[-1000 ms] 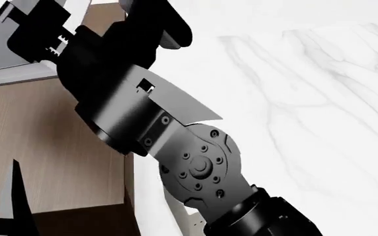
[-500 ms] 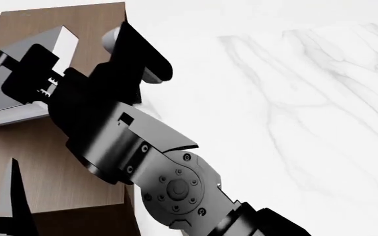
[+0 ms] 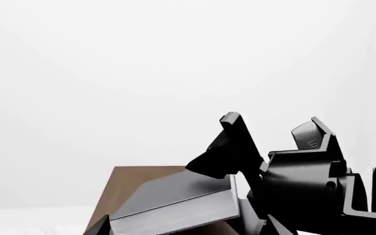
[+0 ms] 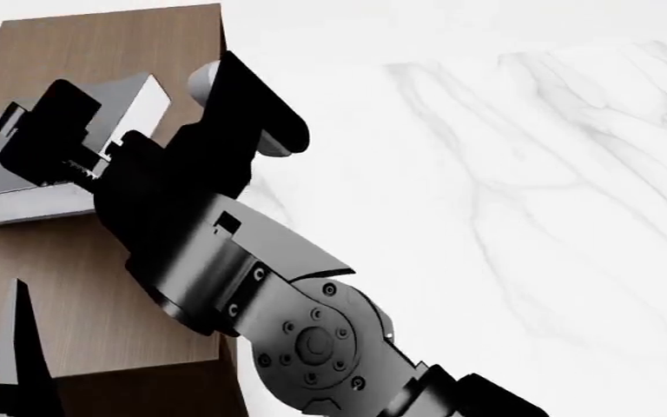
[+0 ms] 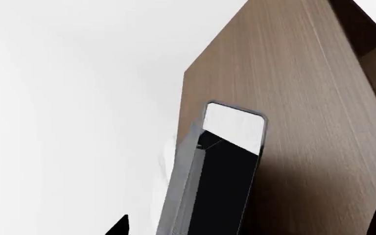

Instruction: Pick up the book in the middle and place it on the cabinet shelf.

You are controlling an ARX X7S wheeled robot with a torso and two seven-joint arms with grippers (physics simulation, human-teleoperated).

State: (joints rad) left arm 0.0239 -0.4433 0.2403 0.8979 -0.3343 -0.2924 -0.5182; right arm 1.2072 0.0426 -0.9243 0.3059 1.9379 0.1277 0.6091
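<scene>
Thick dark grey hardcover book (image 4: 49,169), pinched between right gripper (image 4: 73,156) fingers, lowered onto flat brown wood-grain cabinet top (image 4: 102,287) beneath them since a second ago; release next; left gripper's opening indiscernible.

Bare wood ahead, arm crowding the edge

The shelf (image 4: 102,287) lies bare near the camera; the book (image 4: 79,161) and right gripper (image 4: 62,152) fill its middle, the arm (image 4: 264,295) overhanging its right edge.
</scene>
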